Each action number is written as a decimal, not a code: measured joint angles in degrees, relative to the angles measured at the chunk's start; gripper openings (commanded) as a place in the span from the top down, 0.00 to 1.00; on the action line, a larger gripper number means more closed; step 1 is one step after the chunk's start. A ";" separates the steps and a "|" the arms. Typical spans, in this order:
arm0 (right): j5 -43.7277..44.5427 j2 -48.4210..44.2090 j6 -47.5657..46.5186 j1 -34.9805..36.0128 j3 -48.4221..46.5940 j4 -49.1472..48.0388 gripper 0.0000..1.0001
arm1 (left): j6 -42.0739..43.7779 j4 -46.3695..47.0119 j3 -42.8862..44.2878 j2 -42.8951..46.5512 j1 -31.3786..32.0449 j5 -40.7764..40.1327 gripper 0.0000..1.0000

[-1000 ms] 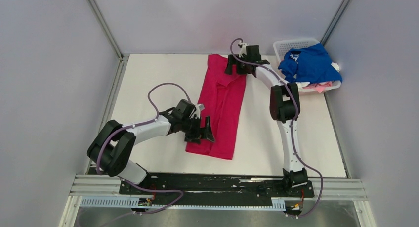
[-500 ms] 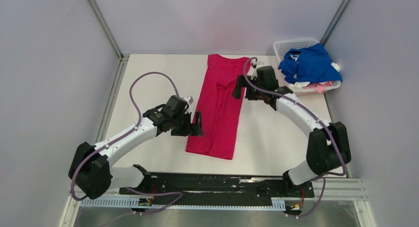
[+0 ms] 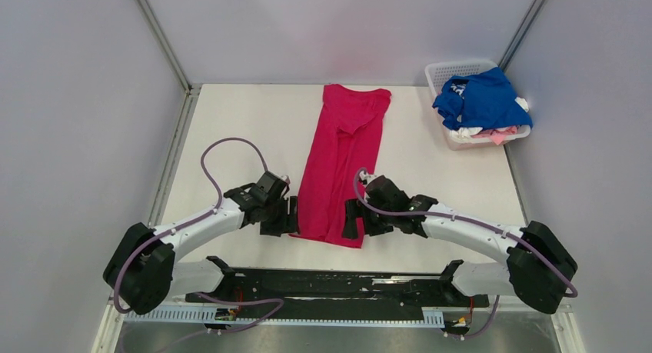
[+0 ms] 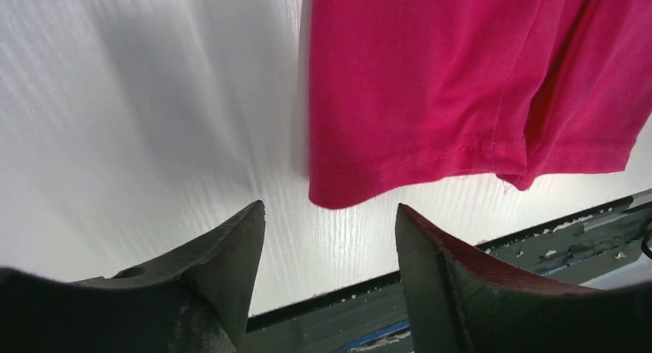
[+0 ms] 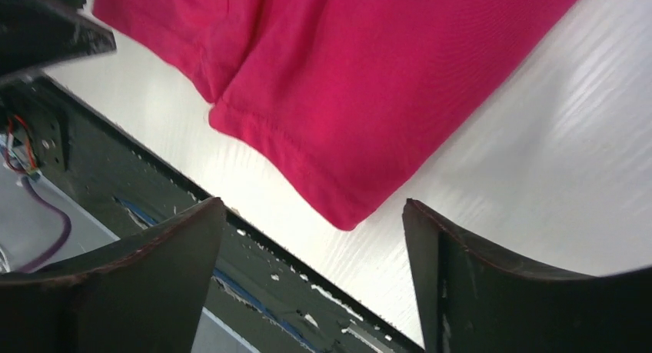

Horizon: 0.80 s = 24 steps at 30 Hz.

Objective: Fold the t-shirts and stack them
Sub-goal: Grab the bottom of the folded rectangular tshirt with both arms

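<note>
While only overhead shows basket (image 3: 454,66), wrist views show magenta t-shirt (image 4: 461,84) hem.

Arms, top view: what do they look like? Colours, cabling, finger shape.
The left arm and right arm match: white tubular links, bulky black joint housings, and a mauve cable looping loose along each. The left gripper and right gripper are black. Wrist views show dark, wedge-shaped fingers tapering to blunt tips, with scuffed edges. No markings are legible.
</note>
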<state>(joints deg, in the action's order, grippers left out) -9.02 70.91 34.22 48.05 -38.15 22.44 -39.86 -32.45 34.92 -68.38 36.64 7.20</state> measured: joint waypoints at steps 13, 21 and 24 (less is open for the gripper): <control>5.60 3.58 3.85 5.90 3.65 -0.70 0.48 | -0.28 6.60 -1.40 -5.62 -0.02 1.44 0.81; 6.75 4.52 5.31 6.19 4.68 -2.95 0.82 | -0.61 8.07 -1.44 -6.38 -0.02 2.25 1.00; 7.06 4.63 6.05 6.69 5.79 -4.63 0.94 | -0.98 8.04 -1.44 -6.36 -0.02 2.40 1.00</control>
<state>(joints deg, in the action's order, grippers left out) -1.96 75.55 40.27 54.74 -32.36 17.80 -40.84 -24.40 33.47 -74.74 36.62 9.61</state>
